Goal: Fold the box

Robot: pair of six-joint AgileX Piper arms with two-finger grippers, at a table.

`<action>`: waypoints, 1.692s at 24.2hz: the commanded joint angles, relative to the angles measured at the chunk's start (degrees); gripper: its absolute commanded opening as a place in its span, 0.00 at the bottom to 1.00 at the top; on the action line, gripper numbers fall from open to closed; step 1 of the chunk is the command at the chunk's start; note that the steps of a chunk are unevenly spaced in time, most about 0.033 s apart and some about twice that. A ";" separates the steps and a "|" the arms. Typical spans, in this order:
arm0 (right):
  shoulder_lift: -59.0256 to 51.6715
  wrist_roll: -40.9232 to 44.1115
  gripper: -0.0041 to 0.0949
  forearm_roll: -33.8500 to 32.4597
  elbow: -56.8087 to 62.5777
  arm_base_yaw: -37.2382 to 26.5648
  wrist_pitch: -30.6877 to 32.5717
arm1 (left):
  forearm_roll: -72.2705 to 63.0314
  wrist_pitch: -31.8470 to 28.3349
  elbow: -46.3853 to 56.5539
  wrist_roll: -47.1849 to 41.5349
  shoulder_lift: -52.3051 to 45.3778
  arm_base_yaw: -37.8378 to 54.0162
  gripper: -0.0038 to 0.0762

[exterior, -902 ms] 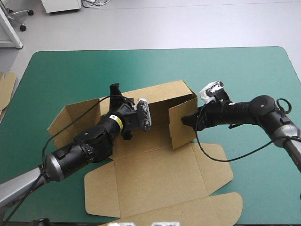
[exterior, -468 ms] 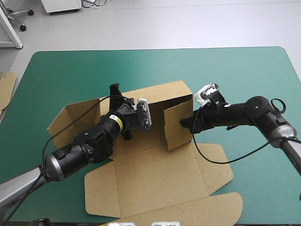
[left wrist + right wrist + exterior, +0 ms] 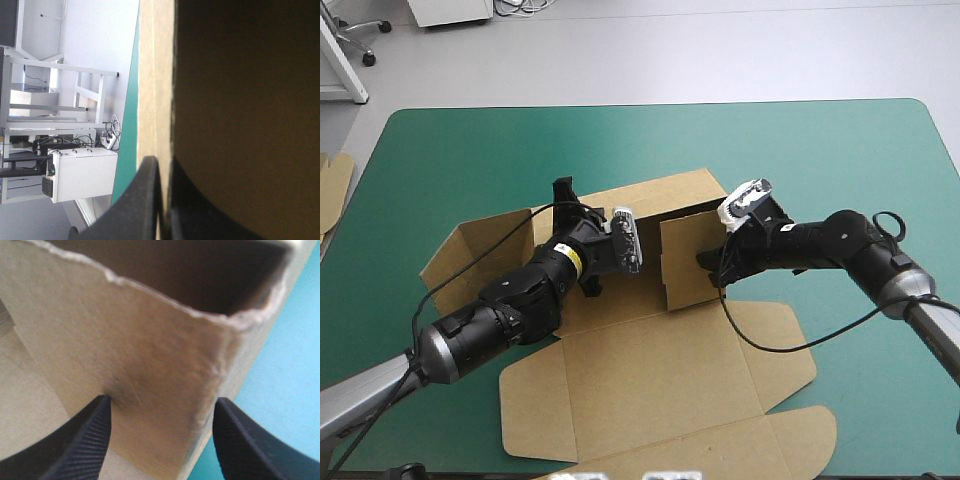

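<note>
1 left pincer (image 3: 162,167) clamps the box (image 3: 650,370) wall's edge.

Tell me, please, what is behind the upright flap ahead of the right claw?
The box's raised far wall stands behind the flap, pinched by the left claw. The space between them is dark, and the flap covers whatever lies there.

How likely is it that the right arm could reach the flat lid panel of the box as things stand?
Probably yes. The lid panel lies flat and bare just on the near side of the right gripper, which is open against the raised side flap and holds nothing.
</note>
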 commanded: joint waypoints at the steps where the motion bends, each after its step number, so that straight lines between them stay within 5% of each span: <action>1: -1.89 3.27 0.60 -1.02 -1.46 3.15 -6.93 | -1.90 -2.29 -1.06 -1.87 -0.81 -0.72 0.03; 10: -1.89 7.68 0.57 -1.45 -1.46 5.17 -16.17 | -1.63 -1.36 -1.06 -1.85 -0.58 -0.47 0.03; 16: -0.51 7.68 0.56 -3.73 -1.27 7.64 -23.10 | 10.92 -0.43 -1.06 -13.65 0.05 0.80 0.03; 28: 2.65 6.84 0.56 -2.83 -1.27 8.44 -29.84 | 13.74 -0.43 -1.06 -15.49 0.05 0.80 0.03; 41: 7.06 6.61 0.53 -2.88 -1.27 13.10 -43.79 | 13.74 1.07 -1.06 -15.59 0.05 0.80 0.03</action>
